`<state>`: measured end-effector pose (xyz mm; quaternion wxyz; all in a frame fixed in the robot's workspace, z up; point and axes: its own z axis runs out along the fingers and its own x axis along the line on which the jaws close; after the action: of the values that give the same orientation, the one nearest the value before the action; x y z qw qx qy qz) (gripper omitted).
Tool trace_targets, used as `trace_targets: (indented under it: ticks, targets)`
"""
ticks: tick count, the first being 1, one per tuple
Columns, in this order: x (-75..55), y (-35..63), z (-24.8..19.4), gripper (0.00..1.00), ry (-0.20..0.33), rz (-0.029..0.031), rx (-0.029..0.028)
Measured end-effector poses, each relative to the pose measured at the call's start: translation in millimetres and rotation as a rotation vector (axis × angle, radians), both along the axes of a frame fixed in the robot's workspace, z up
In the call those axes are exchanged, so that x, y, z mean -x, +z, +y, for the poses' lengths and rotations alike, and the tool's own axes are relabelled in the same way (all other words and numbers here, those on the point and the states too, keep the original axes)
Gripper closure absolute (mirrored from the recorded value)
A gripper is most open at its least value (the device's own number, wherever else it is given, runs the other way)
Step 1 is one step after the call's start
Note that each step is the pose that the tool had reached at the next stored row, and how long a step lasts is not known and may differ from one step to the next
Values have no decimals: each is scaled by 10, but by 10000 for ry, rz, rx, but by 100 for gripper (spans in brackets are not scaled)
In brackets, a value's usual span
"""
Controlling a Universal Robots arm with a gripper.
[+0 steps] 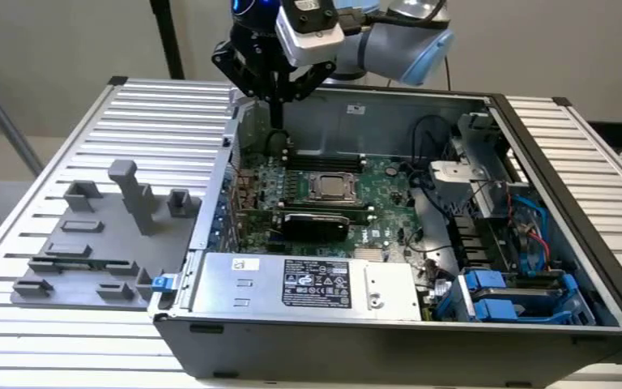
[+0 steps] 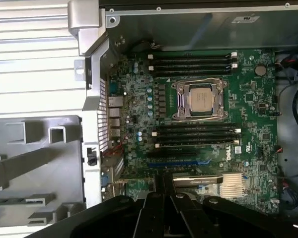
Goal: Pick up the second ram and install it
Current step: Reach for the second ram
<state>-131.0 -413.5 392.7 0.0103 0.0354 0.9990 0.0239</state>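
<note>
The slatted table (image 1: 159, 105) carries everything. On it sits the open case (image 1: 398, 356), taking up the middle and the exterior view's right. A silver power supply (image 1: 289, 284) lies along the case's near wall, and the green board (image 1: 381, 174) lies flat on the floor behind it. The CPU (image 1: 333, 186) sits in its socket at the board's middle, with banks of long black slots (image 2: 193, 62) on two sides of it.

The grey fixture (image 1: 95, 243) stands on the table just beside the case, on the exterior view's left. The ram (image 1: 74, 262) lies flat in a long holder in the fixture's near half, a thin green strip.

My claw (image 1: 276, 113) hangs high over the board's left part in the exterior view, pointing straight down. Its fingers (image 2: 156, 198) are pressed together into one narrow tip. It is well apart from the ram and touches neither the ram nor the board.
</note>
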Motion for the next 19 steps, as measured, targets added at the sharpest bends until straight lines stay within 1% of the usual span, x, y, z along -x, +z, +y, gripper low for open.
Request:
trace_targets:
  ticks: [3, 10, 13, 19]
  targets:
    - [134, -1, -57, 100, 0, -1, -2]
    - [453, -3, -157, 100, -1, -3, -2]
    - [591, -5, -196, 100, 1, -5, -2]
    - [861, -16, -257, 100, 0, -7, -2]
